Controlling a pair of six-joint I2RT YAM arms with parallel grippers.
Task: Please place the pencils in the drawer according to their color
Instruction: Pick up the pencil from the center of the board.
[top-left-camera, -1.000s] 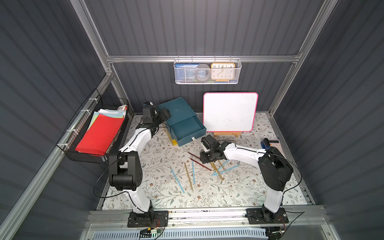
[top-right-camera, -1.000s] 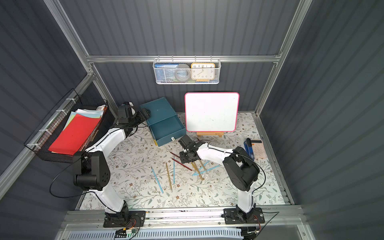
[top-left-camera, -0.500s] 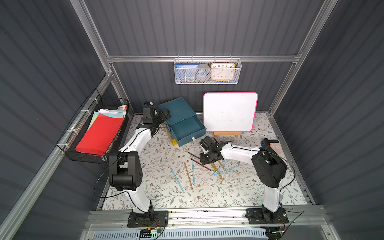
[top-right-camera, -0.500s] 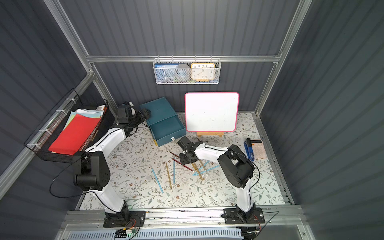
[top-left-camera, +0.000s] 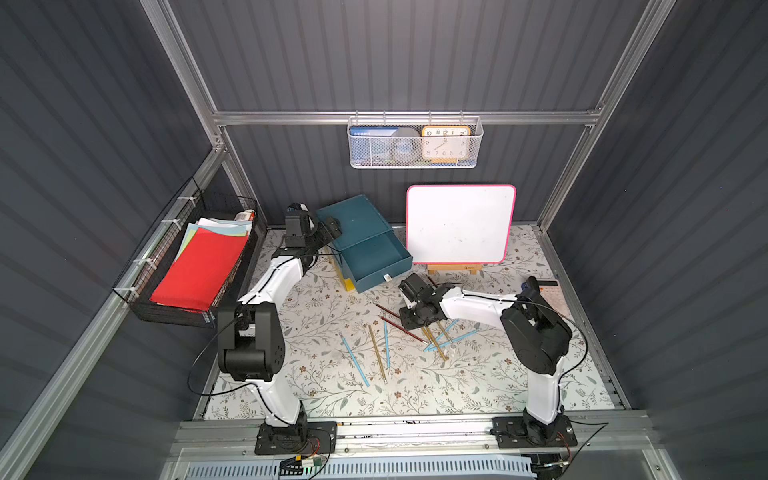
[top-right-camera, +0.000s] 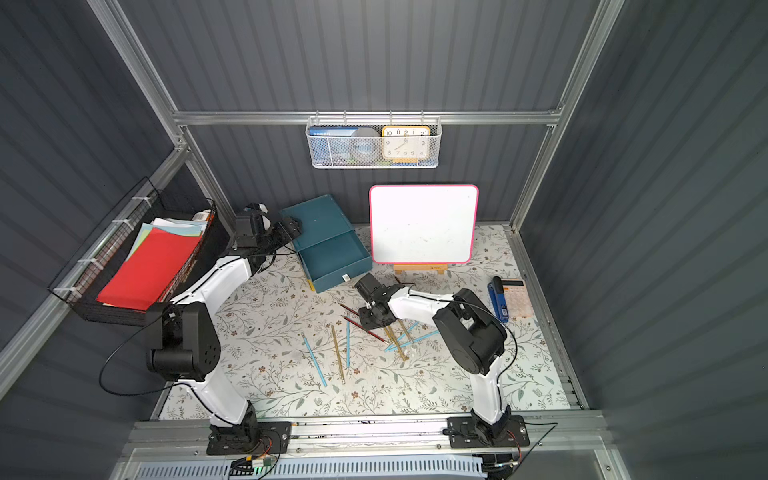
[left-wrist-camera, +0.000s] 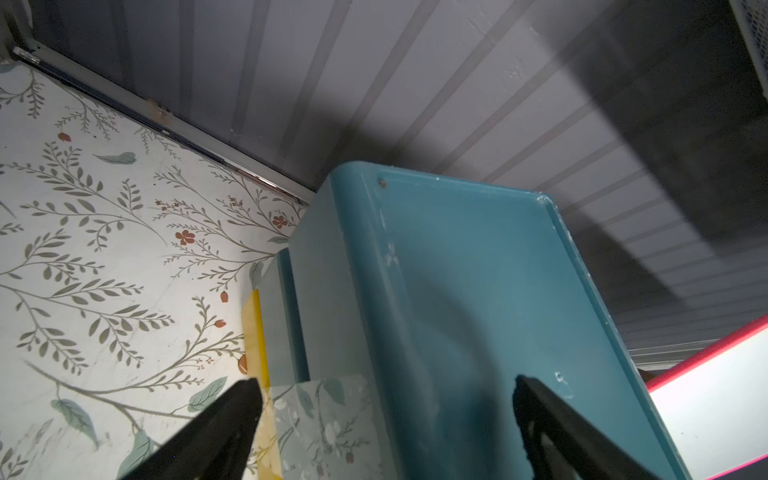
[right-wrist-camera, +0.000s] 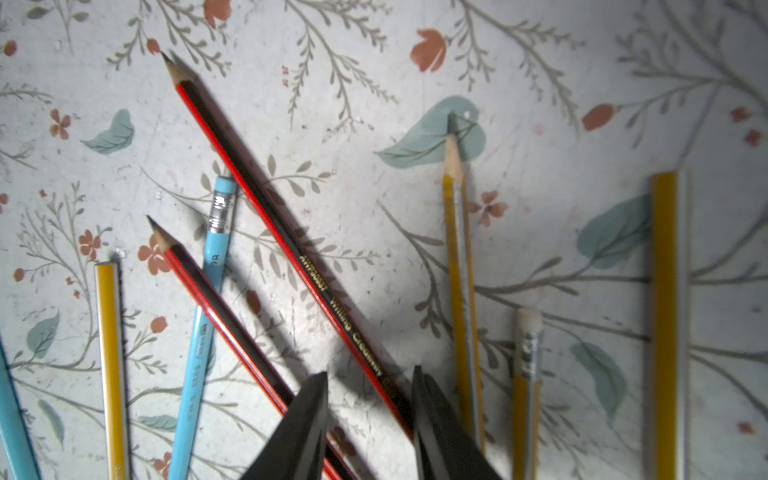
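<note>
Right gripper (right-wrist-camera: 369, 372) low over floral mat (right-wrist-camera: 540, 83), jaws part-open, nothing pinched. Long dark-red-and-black wooden pencil (right-wrist-camera: 266, 199) runs diagonally between them, tip pointing away. We'd say right arm's nearer; left gripper (left-wrist-camera: 383, 380) sits spread at the teal drawer cabinet (top-left-camera: 353, 216).

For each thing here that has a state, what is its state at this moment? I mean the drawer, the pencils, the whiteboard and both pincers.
Drawer: pulled out, open; no pencil visible inside.
Pencils: lying loose on the mat, some crossing.
Whiteboard: upright on its stand, blank.
Left pincer: open, at the cabinet top corner.
Right pincer: open, low over the dark red pencils, nothing held.
</note>
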